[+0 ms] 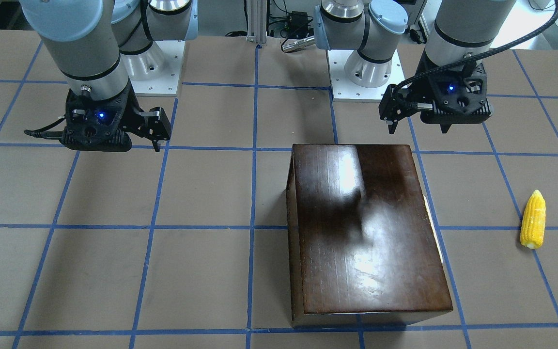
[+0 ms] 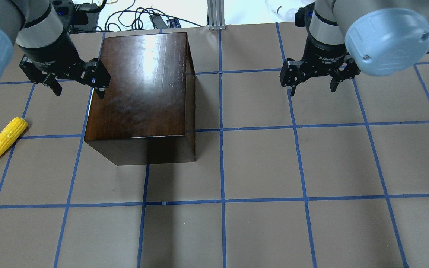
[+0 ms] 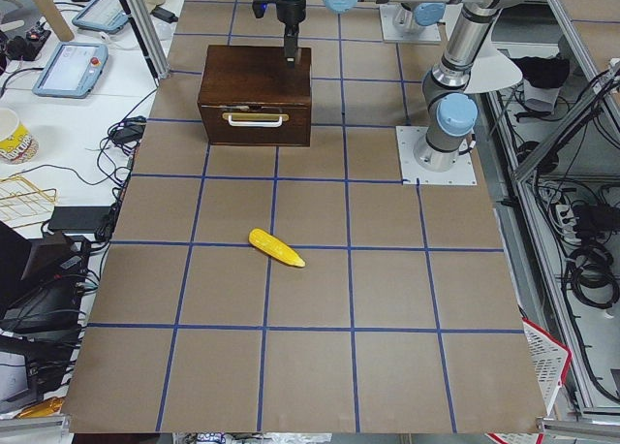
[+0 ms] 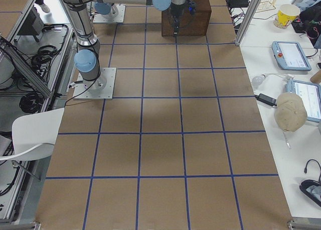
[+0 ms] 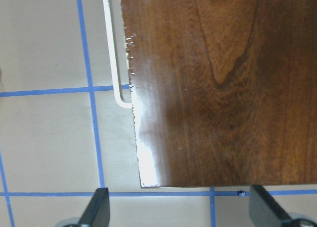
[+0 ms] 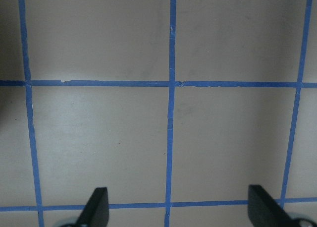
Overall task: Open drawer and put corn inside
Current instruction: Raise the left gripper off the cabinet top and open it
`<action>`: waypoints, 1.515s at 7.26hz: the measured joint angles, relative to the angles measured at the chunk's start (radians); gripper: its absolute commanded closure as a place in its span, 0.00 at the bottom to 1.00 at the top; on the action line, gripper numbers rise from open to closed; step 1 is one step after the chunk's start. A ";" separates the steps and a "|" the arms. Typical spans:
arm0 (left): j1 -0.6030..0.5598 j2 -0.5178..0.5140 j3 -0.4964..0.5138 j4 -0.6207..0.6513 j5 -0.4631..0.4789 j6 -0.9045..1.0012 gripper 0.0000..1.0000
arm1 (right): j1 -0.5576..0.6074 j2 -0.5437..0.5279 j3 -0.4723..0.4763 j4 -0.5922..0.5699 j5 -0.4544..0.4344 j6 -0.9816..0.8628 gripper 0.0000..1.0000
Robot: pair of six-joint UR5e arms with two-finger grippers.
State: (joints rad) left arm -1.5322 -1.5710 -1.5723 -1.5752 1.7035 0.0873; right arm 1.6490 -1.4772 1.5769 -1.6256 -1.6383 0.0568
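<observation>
Seen from overhead, the yellow corn cob (image 2: 4, 140) lies on the blue-taped bench (image 2: 259, 163), well left of the glossy dark-brown wooden box (image 2: 143, 85), whose drawer (image 3: 255, 124) is closed. The left gripper (image 2: 77, 90) hovers spread wide over the box's left edge. The right gripper (image 2: 313, 88), its wrist lettering partly reading "Adaptive", hangs spread and empty.

Box (image 1: 371, 232) glossy dark-brown wood, one edge chipped pale; corn (image 1: 534, 219) bumpy yellow; table (image 1: 201, 184) matt brown paper, blue tape (image 1: 114, 226) lines.
</observation>
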 measured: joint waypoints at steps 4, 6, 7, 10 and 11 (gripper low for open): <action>-0.002 0.001 0.009 0.001 -0.056 0.001 0.00 | 0.000 0.000 0.000 0.000 0.000 0.000 0.00; -0.008 0.001 0.010 0.000 -0.066 0.002 0.00 | 0.000 0.000 0.000 0.001 0.000 0.000 0.00; -0.010 0.000 0.010 0.000 -0.078 0.003 0.00 | 0.000 0.000 0.000 0.001 0.000 0.000 0.00; -0.010 0.002 0.009 -0.007 -0.104 0.061 0.00 | 0.000 0.000 0.000 0.000 0.000 0.000 0.00; -0.005 0.002 0.008 -0.009 -0.102 0.067 0.00 | 0.000 0.000 0.000 0.000 0.000 0.000 0.00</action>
State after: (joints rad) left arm -1.5370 -1.5693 -1.5639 -1.5842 1.6014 0.1540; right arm 1.6490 -1.4772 1.5769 -1.6256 -1.6383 0.0568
